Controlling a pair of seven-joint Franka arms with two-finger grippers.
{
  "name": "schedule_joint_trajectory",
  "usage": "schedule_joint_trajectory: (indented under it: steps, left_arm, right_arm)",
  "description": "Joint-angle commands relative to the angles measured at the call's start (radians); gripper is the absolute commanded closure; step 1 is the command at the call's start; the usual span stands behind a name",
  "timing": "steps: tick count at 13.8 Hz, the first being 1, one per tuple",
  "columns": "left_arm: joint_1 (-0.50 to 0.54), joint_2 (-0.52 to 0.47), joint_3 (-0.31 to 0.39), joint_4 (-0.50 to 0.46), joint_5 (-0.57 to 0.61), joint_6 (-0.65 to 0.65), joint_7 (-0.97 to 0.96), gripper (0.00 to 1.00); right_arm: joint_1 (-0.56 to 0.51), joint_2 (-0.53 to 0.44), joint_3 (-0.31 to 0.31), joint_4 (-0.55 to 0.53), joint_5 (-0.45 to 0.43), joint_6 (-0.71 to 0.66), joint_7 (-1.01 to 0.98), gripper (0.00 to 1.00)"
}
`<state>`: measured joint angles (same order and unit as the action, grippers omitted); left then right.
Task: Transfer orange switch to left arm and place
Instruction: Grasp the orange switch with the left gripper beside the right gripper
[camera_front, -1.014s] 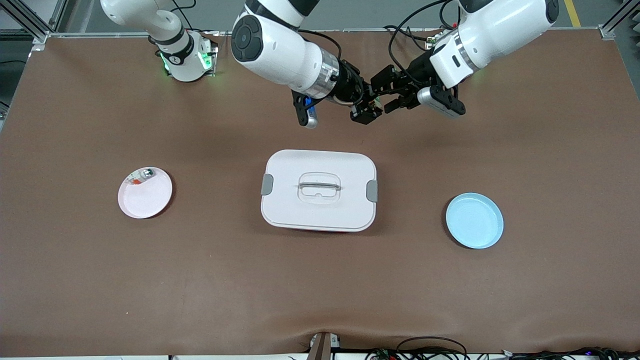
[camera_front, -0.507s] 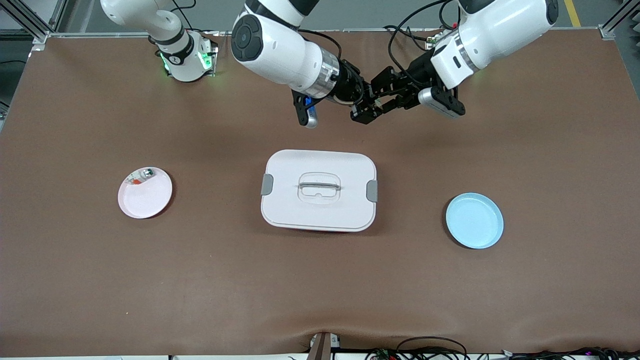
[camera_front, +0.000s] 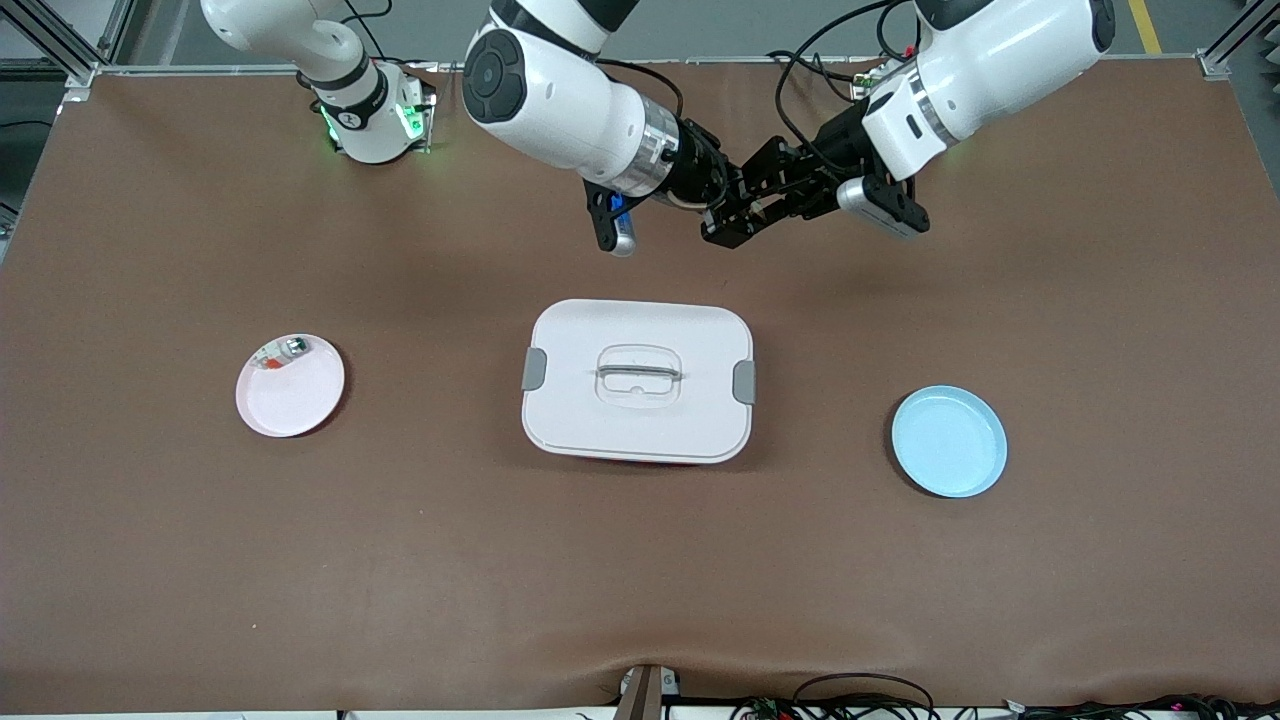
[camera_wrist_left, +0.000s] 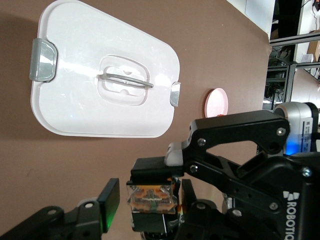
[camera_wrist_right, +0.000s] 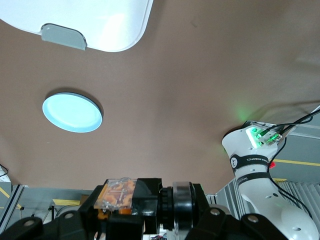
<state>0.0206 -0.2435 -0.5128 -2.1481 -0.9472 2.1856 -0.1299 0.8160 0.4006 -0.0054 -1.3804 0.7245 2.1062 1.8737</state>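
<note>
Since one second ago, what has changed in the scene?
The left gripper has narrowed its fingers around the orange switch, which the right gripper holds, above the table farther from the camera than the box. The box, pink plate and blue plate stayed in place.

Box (camera_front: 638, 380) as obstacle mid-table, between pink plate (camera_front: 290, 386) and blue plate (camera_front: 949, 441); bare table (camera_front: 640, 580) all around.

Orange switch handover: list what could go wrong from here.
1. The left gripper closes around the switch while the right gripper holds it, so a poor pinch could drop it.
2. The grippers meet closely above the table and may collide.
3. The box lies between the plates; a low carry might clip it.
</note>
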Motion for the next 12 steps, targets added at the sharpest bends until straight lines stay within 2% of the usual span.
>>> schedule_joint_trajectory:
  steps: [1, 3, 10, 11, 12]
  left_arm:
    - [0.002, 0.001, -0.015, -0.007, -0.025, 0.022, 0.013, 0.48]
    - [0.002, 0.007, -0.015, -0.006, -0.025, 0.022, 0.013, 0.56]
    - [0.002, 0.020, -0.015, 0.001, -0.025, 0.026, 0.026, 0.94]
    - [0.002, 0.021, -0.015, 0.001, -0.025, 0.026, 0.032, 0.97]
    - [0.002, 0.026, -0.015, 0.002, -0.024, 0.026, 0.032, 1.00]
  right_arm:
    - [0.014, 0.014, -0.013, 0.032, 0.004, -0.009, 0.021, 0.64]
    - [0.014, 0.014, -0.013, 0.032, 0.004, -0.009, 0.021, 0.64]
    - [0.014, 0.014, -0.013, 0.032, 0.004, -0.009, 0.021, 0.64]
    - [0.014, 0.014, -0.013, 0.034, 0.004, -0.009, 0.021, 0.63]
    - [0.014, 0.014, -0.013, 0.032, 0.004, -0.009, 0.021, 0.54]
